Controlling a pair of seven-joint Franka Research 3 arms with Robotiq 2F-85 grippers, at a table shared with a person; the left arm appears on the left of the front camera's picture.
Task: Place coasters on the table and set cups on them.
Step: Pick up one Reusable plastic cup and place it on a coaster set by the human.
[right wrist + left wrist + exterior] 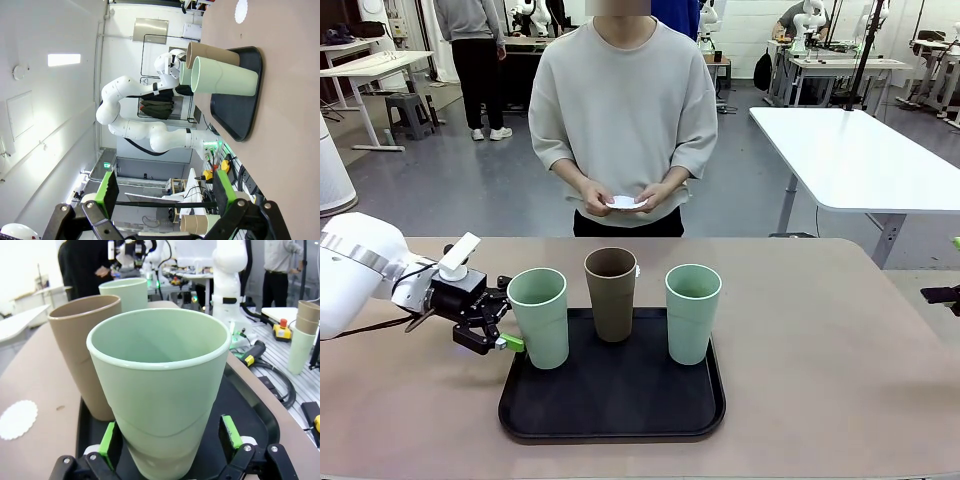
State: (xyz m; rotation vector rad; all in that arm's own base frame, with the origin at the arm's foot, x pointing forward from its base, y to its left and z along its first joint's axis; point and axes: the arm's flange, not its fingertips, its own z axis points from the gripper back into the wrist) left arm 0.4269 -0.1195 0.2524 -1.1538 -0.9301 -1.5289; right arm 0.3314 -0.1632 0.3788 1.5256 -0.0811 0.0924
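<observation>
Left wrist view reveals a white scalloped paper coaster point(17, 419) on the beige table point(30, 380). The left gripper point(167, 435) straddles the matte pale-mint tapered tumbler point(160, 370), released; the right gripper point(165, 189) gapes empty.

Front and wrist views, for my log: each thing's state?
left mint cup, upright on tray, between open jaws
brown cup, upright on tray
right mint cup, upright on tray
coaster, flat on table
second coaster, held in person's hands
left gripper, open
right gripper, open, empty
</observation>
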